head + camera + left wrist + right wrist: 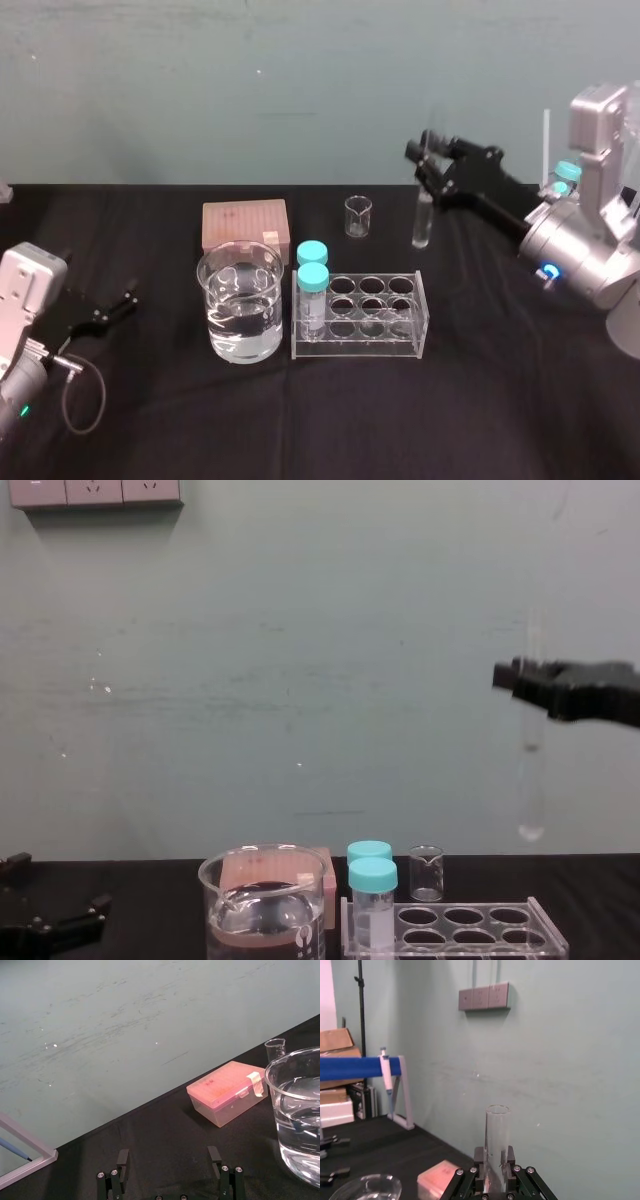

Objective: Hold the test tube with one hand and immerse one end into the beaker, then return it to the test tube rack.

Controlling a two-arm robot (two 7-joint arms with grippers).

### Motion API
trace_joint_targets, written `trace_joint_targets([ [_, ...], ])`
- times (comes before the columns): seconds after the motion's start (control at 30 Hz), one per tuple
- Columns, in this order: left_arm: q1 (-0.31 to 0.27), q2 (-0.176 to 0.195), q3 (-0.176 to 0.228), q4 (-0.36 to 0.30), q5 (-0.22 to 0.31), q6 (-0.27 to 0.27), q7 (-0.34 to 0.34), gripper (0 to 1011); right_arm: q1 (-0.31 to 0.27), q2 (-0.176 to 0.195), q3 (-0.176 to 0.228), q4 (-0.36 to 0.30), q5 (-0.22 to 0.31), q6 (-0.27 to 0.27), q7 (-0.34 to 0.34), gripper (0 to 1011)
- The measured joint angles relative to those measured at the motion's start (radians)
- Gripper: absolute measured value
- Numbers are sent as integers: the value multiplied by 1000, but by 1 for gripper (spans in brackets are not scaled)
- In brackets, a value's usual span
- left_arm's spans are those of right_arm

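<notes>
Clamped on the tube (422, 218), the right gripper (428, 165) holds it upright in the air behind the right end of the rack (370, 347), with the tube's rounded bottom well above the table in the chest view. No dip is made yet; the step in hand appears to be the carry to the beaker (215, 300), which stands just left of the rack, part-filled with water. The next move calls for travel left, high enough to pass the two capped vials (313, 275) and the beaker's rim, then a straight descent. There is open air above. The left gripper (120, 305) sits parked at the table's left, fingers apart.
</notes>
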Motion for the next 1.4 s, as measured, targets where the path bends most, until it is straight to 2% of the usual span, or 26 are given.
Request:
trace_joint_targets([
  [0.23,0,0,0,0,0,0,0,1000,-4,15,25,-35,-9,21,-39,236],
  [0.57,0,0,0,0,0,0,0,1000,-10,0,47,-24,-26,57,-92,236],
  [1.4,0,0,0,0,0,0,0,1000,-5,-20,52,-4,-39,67,-83,236],
])
